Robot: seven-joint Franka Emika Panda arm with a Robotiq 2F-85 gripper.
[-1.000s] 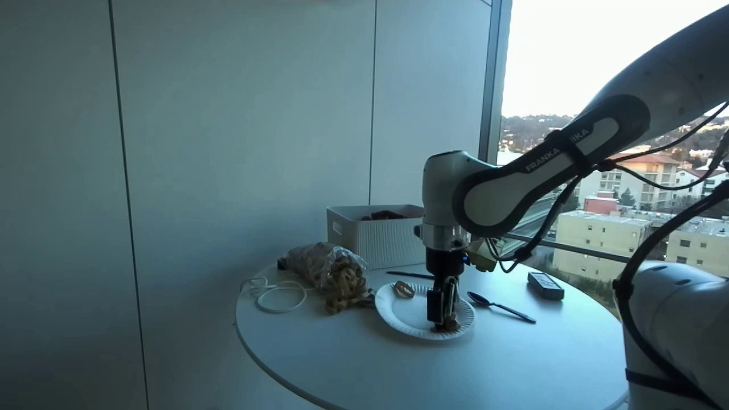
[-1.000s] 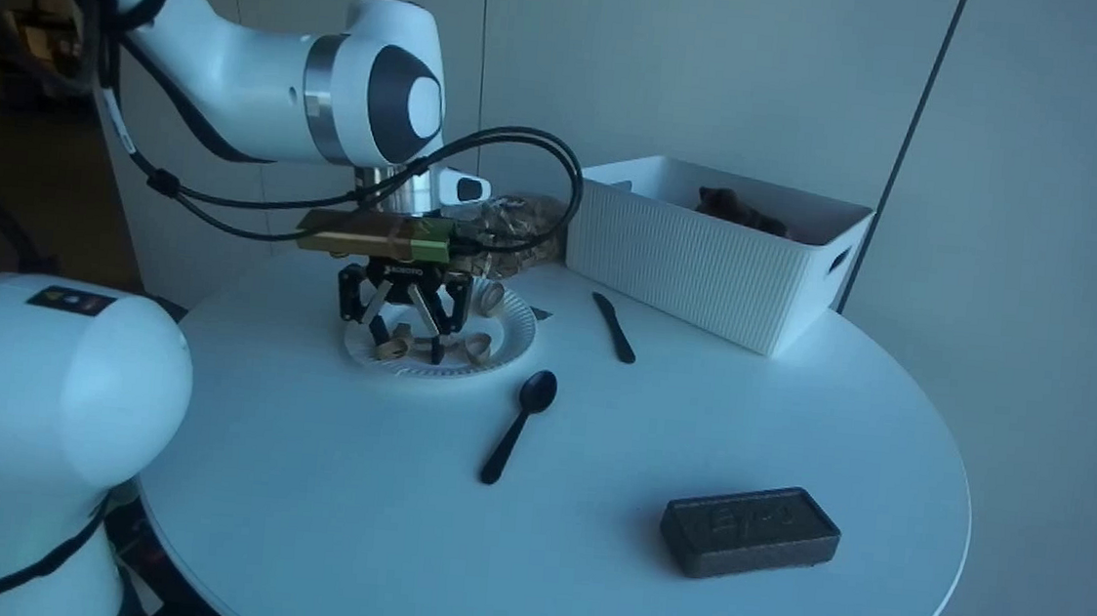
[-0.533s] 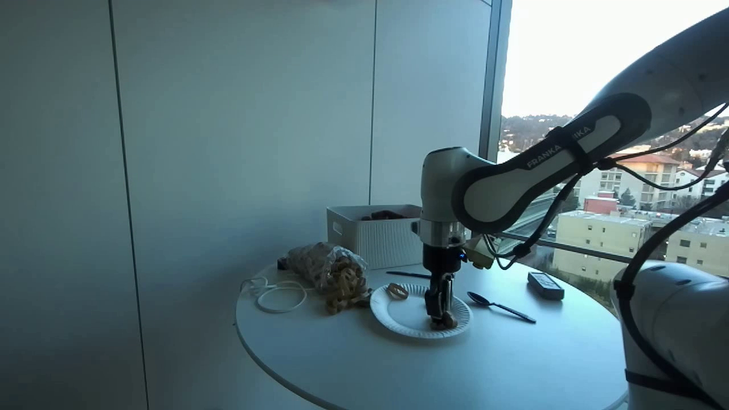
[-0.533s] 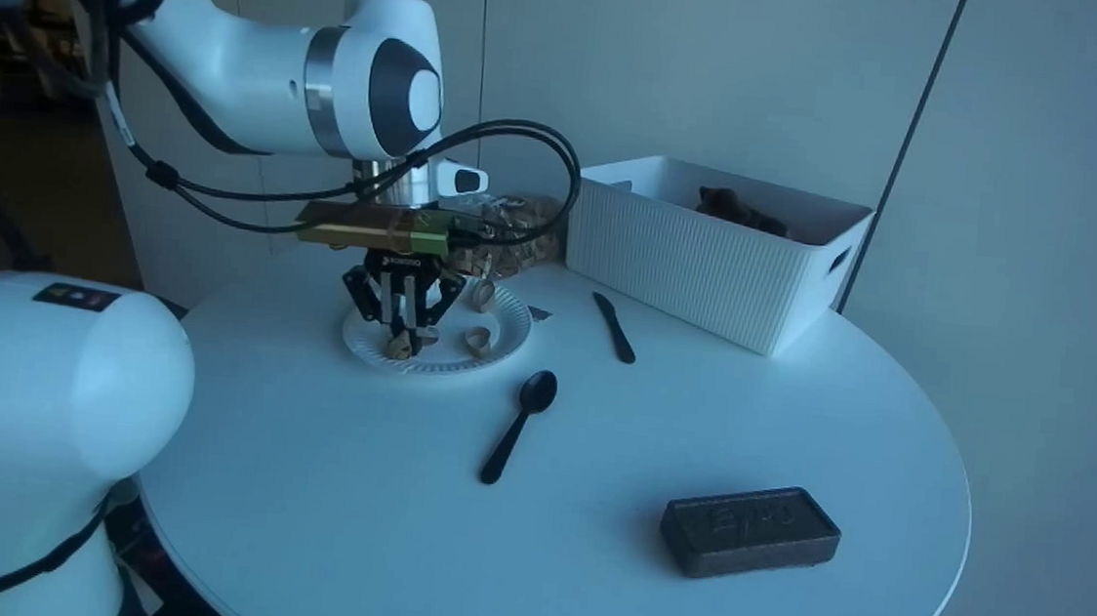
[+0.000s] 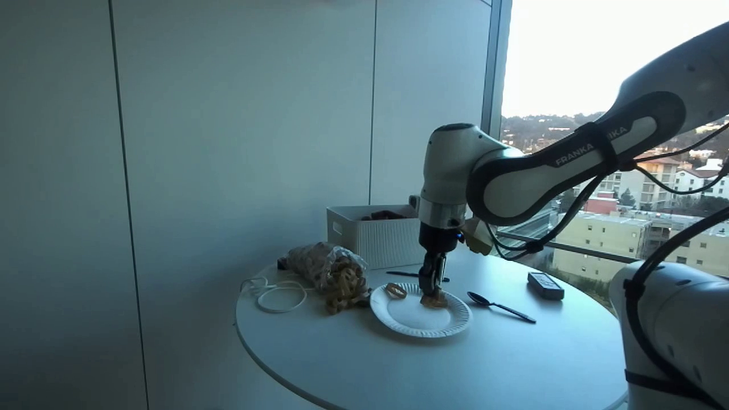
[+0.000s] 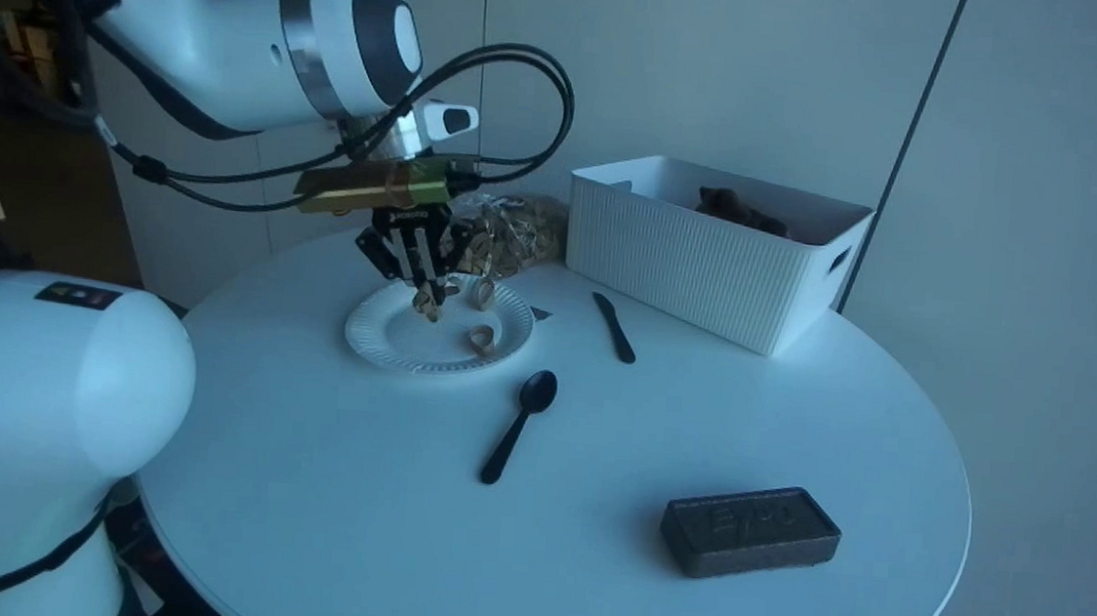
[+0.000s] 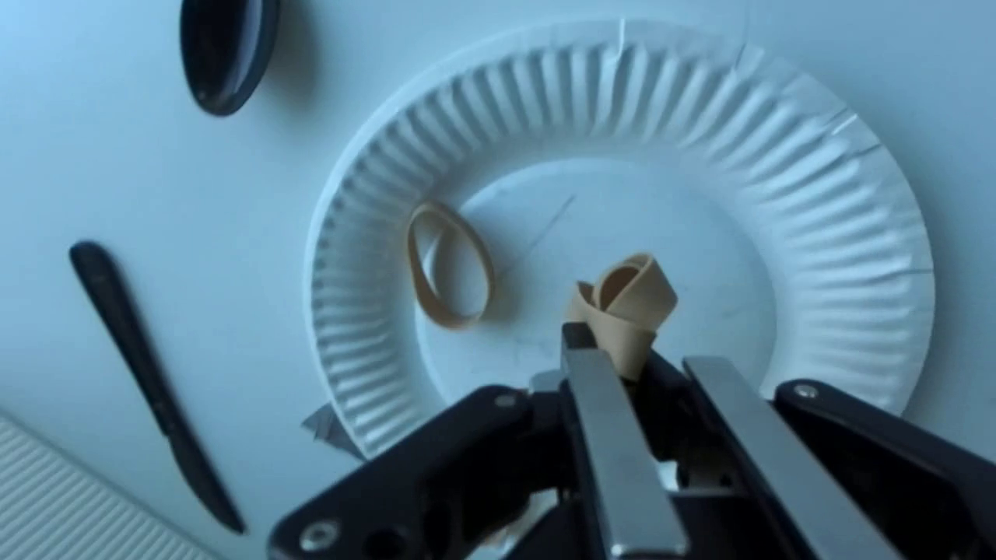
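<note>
My gripper (image 7: 618, 354) is shut on a curled tan band (image 7: 632, 307), which sticks out beyond its fingertips. In an exterior view the held band (image 6: 425, 305) hangs just below the fingers, over the white paper plate (image 6: 369, 345). Another tan loop (image 7: 451, 320) lies on the plate, left of the gripper in the wrist view. An exterior view shows two loose bands on the plate, one nearer the spoon (image 6: 481, 340) and one nearer the bag (image 6: 482, 293). The plate's fluted rim (image 7: 342, 311) surrounds them; its lower part is hidden behind the gripper in the wrist view.
An open clear bag (image 5: 319, 265) spills more tan bands beside the plate. Behind stands a white ribbed box (image 6: 688, 270) with something brown inside. A black knife (image 6: 614, 330), a dark block (image 6: 751, 535) and a white cable loop (image 5: 282, 310) lie on the round table.
The jaws have come together on the tan band. My gripper has risen with it and tilted, moving toward the plate's middle. The plate shifted slightly while the gripper closed.
</note>
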